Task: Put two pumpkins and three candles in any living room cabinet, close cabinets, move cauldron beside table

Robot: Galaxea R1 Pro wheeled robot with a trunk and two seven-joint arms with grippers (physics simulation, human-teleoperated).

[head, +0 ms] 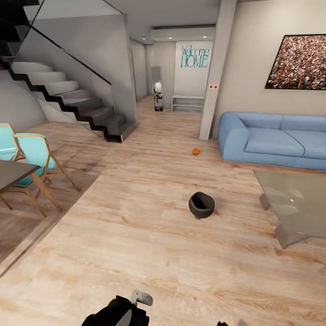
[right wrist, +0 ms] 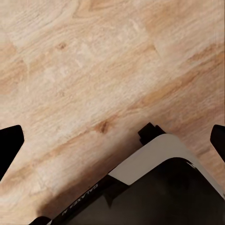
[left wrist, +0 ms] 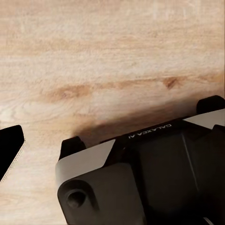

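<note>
Looking out from the head view, we see the cauldron (head: pixel 201 204) sitting on the wooden floor (head: pixel 136 235) near the middle of the room, its wide mouth tilted toward us. It rests just left of the glossy grey desk (head: pixel 294 199), near its closest corner but apart from it. Farther back, one orange pumpkin (head: pixel 195 151) lies on the floor in front of the white pillar's foot, left of the blue sofa (head: pixel 271 140), well beyond the cauldron. At the bottom edge of this view we make out a dark and white piece of our left arm (head: pixel 120 312) and a sliver of the right arm (head: pixel 240 323); the cauldron lies well ahead of both, and the pumpkin farther still. In the left wrist view, the left hand (left wrist: pixel 112 140) shows as dark finger tips at the frame's edges, looking down over the floorboards and the robot's grey and black base (left wrist: pixel 150 178). The right hand (right wrist: pixel 112 140) shows the same way in the right wrist view, its black finger tips set wide apart with only floor and the base between them. Both hands are released and carry nothing. On the left stand turquoise chairs (head: pixel 31 154) at a dark dining table (head: pixel 11 172), with a staircase (head: pixel 72 99) behind.
</note>
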